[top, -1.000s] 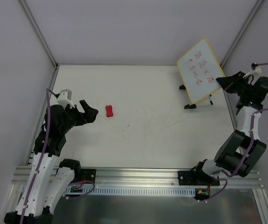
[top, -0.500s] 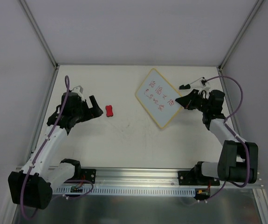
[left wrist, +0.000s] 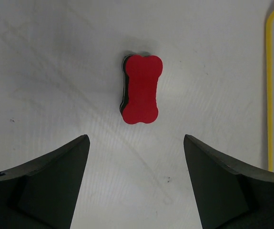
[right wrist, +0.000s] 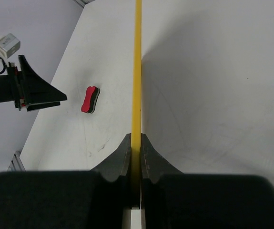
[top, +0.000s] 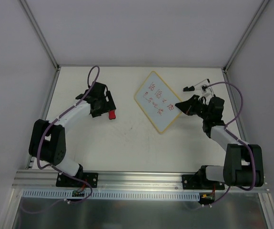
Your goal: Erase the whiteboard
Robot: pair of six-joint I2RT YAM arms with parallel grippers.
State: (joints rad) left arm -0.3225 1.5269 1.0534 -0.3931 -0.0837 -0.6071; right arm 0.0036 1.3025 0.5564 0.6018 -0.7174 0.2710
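Whiteboard (top: 158,101): 1 o'clock on table (top: 127,143), tilted up; red writing all there (nothing wiped).
Right gripper (top: 180,107): pinching whiteboard's yellow frame at 3 o'clock.
Left gripper (left wrist: 136,143): spread wide, empty.
Eraser (left wrist: 140,89): at its 12 o'clock; pickup and wiping left.

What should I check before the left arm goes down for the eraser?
1. Is the left gripper open: ok, jaws wide apart.
2. Is the eraser lined up with the gap: ok, its narrow width lies across the closing line.
3. Is the eraser between the fingertips: not ok, it lies ahead of them on the table.
4. Is the right gripper shut on the whiteboard: ok, clamped on its yellow edge.
5. Is the red writing facing up: ok.
6. Is the whiteboard resting flat on the table: not ok, its gripped edge is held up.
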